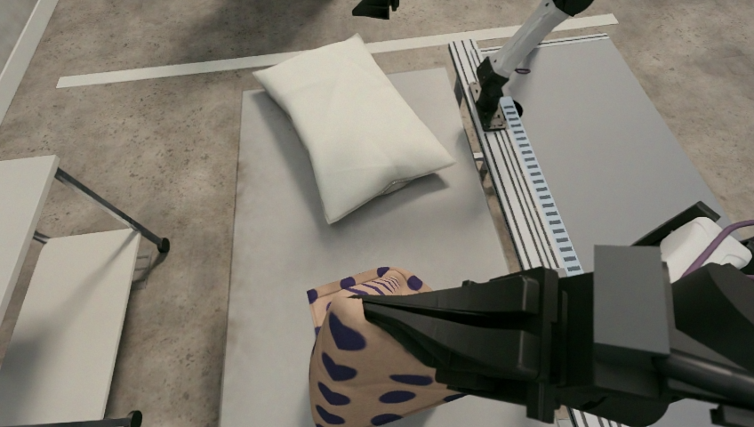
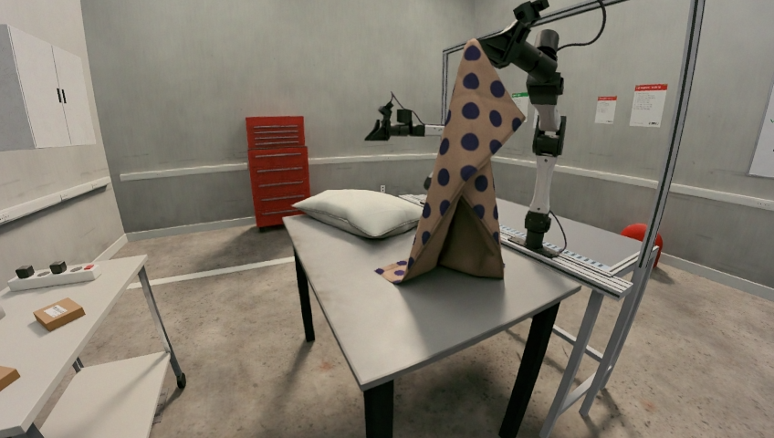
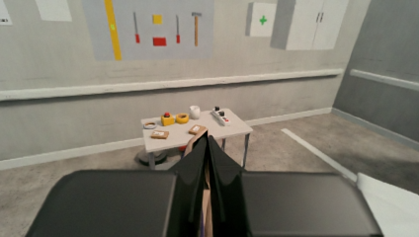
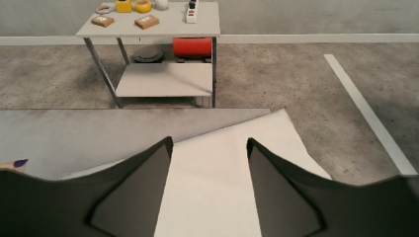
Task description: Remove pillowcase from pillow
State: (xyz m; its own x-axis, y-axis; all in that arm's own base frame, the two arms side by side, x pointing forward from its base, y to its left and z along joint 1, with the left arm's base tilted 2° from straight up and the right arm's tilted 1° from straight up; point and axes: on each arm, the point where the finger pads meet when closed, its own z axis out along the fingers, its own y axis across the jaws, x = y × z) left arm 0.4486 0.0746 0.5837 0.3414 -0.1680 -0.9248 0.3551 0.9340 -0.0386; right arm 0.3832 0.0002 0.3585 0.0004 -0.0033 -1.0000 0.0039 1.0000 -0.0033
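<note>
Pillowcase, polka-dotted and already off the pillow, hangs from one pinched corner beside it, its lower folds meeting the table apart from the pillow's nearer end. The left gripper is clenched on that corner, high above the table; the right gripper, fingers parted and empty, is raised by the pillow's far side. The step in hand appears to be laying the cloth down. It calls for lowering the corner away from the pillow, letting the grounded folds settle first, then releasing low; let go from this height, the tall drape might topple toward the pillow and narrow the gap. The pillow itself needs no handling.
</note>
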